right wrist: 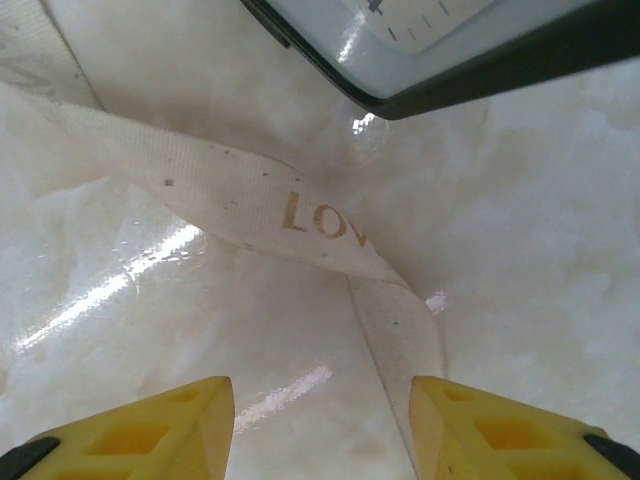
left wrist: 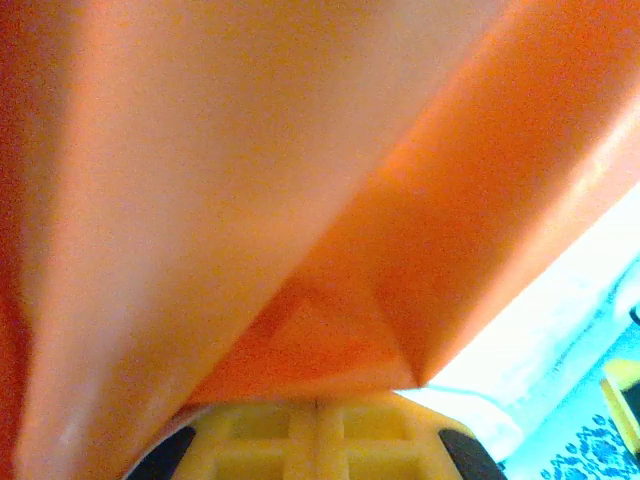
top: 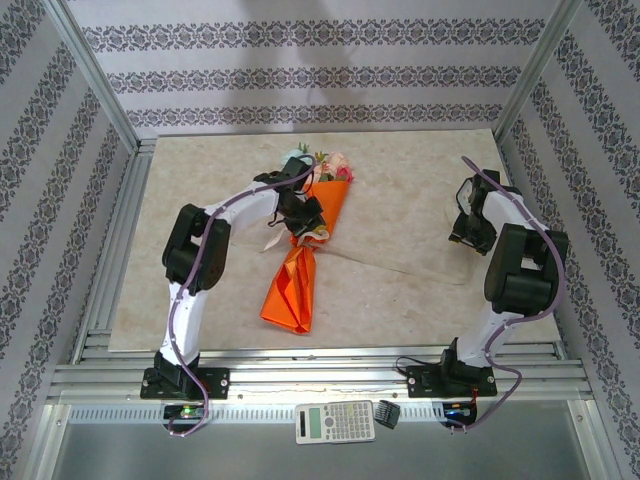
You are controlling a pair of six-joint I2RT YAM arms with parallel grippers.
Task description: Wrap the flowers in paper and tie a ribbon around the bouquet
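Observation:
The bouquet (top: 300, 270), a tapering cone of orange paper (left wrist: 250, 200), lies at an angle on the table. Pink, peach and blue flowers (top: 322, 165) show at its far wide end. My left gripper (top: 303, 222) rests on the cone's middle. In the left wrist view its yellow fingers (left wrist: 318, 400) are together, with a pinched fold of paper running into their tips. The beige ribbon (right wrist: 230, 190), printed with gold letters, lies folded on the table. My right gripper (right wrist: 320, 400) hovers open over it, one strand passing just inside the right finger (right wrist: 470, 420). From above, the right gripper (top: 462, 235) is far right of the bouquet.
A dark-edged white object (right wrist: 450, 40) sits just beyond the ribbon. Aluminium frame rails (top: 120, 240) border the marble-patterned table (top: 400, 200) on both sides. A calculator (top: 335, 422) lies on the near ledge between the arm bases.

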